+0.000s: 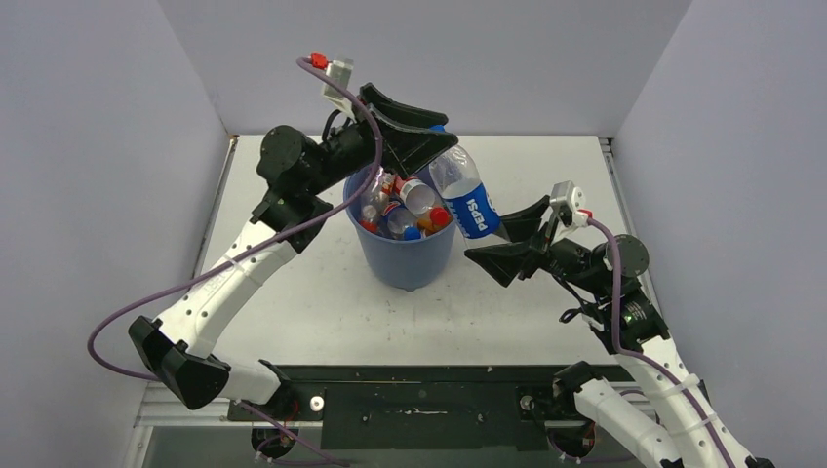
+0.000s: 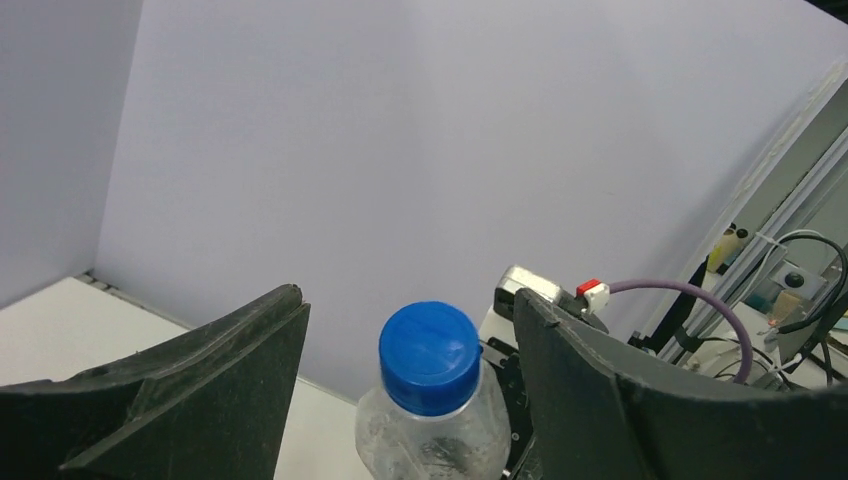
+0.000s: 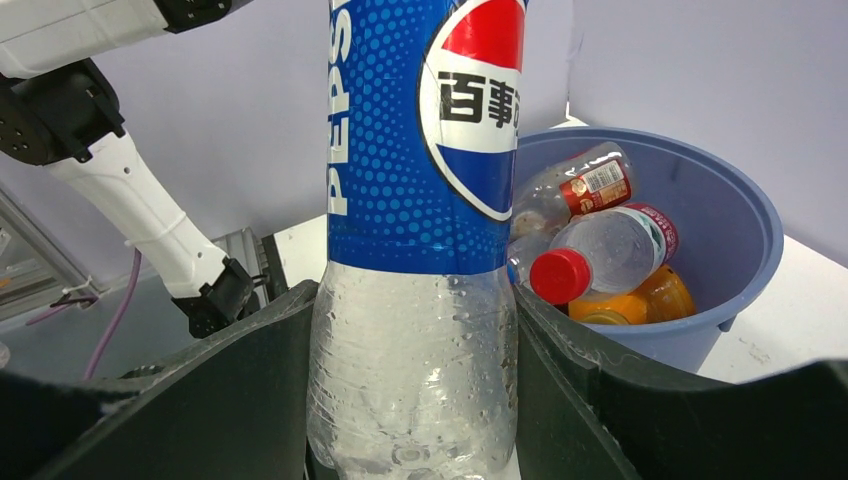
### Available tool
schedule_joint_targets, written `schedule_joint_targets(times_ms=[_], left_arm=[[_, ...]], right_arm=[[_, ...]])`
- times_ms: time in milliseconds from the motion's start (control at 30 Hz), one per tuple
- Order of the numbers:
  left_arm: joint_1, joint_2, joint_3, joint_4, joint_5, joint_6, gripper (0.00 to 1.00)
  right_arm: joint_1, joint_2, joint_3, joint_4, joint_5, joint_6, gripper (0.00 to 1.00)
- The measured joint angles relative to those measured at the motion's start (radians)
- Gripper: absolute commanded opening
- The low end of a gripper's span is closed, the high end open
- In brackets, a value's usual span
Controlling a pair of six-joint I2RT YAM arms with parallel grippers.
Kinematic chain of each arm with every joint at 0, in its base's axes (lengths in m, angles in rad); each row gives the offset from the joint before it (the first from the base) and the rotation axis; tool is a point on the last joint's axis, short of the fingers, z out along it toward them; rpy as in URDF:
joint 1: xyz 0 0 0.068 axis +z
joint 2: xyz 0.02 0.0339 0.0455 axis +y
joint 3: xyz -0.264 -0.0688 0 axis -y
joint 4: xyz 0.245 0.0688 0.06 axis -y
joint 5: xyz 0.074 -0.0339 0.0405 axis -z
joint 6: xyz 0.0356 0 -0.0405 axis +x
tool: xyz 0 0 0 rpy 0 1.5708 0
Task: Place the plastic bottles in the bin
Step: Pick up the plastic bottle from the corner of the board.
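Note:
A clear Pepsi bottle [image 1: 466, 195] with a blue label and blue cap hangs tilted over the right rim of the blue bin [image 1: 405, 255]. My right gripper [image 1: 499, 239] is shut on the bottle's clear base [image 3: 410, 370], both fingers pressed to its sides. My left gripper [image 1: 441, 132] is open around the bottle's cap end; in the left wrist view the blue cap [image 2: 430, 355] sits between the spread fingers [image 2: 200, 390] with gaps on both sides. The bin [image 3: 745, 225] holds several bottles [image 3: 600, 250], clear and orange, with red caps.
The bin stands mid-table, between the two arms. White walls close in the table at the back and on both sides. The left arm [image 1: 234, 273] reaches up over the bin's left side. A black base rail [image 1: 419, 395] runs along the near edge.

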Motion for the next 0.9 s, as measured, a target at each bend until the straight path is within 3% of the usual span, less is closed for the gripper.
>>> schedule_joint_targets(times_ms=[67, 167, 200, 233, 300, 333, 400, 633, 800, 900], left_arm=[[-0.008, 0.017, 0.002, -0.027, 0.01, 0.003, 0.59], [-0.018, 0.03, 0.002, -0.055, 0.019, 0.003, 0.3], [-0.02, 0.03, 0.002, -0.057, 0.022, 0.005, 0.17], [-0.021, 0.029, 0.002, -0.055, 0.024, 0.005, 0.02], [-0.023, 0.023, 0.002, -0.058, 0.026, 0.0, 0.0], [-0.023, 0.02, 0.002, -0.061, 0.026, 0.002, 0.0], [-0.025, 0.005, -0.005, -0.075, 0.006, 0.033, 0.0], [-0.023, -0.175, -0.107, -0.19, -0.231, 0.273, 0.0], [-0.021, -0.381, -0.306, -0.068, -0.423, 0.508, 0.0], [-0.021, -0.426, -0.387, 0.049, -0.481, 0.668, 0.0]], right_arm=[[0.004, 0.0, 0.001, -0.001, 0.001, 0.0, 0.42], [0.007, 0.0, 0.003, -0.017, 0.005, 0.001, 0.43], [0.006, 0.002, 0.004, -0.027, 0.011, 0.002, 0.46], [0.006, 0.006, 0.004, -0.03, 0.011, 0.002, 0.58], [0.007, 0.008, 0.005, -0.028, 0.011, -0.006, 0.9], [0.011, 0.008, 0.005, -0.029, 0.013, -0.005, 0.98], [0.014, 0.008, 0.007, -0.029, 0.028, -0.002, 0.9], [0.018, -0.045, 0.008, -0.063, 0.188, 0.008, 0.9], [0.018, -0.15, -0.025, -0.032, 0.314, 0.021, 0.9], [0.019, -0.184, -0.066, 0.001, 0.36, 0.038, 0.9]])
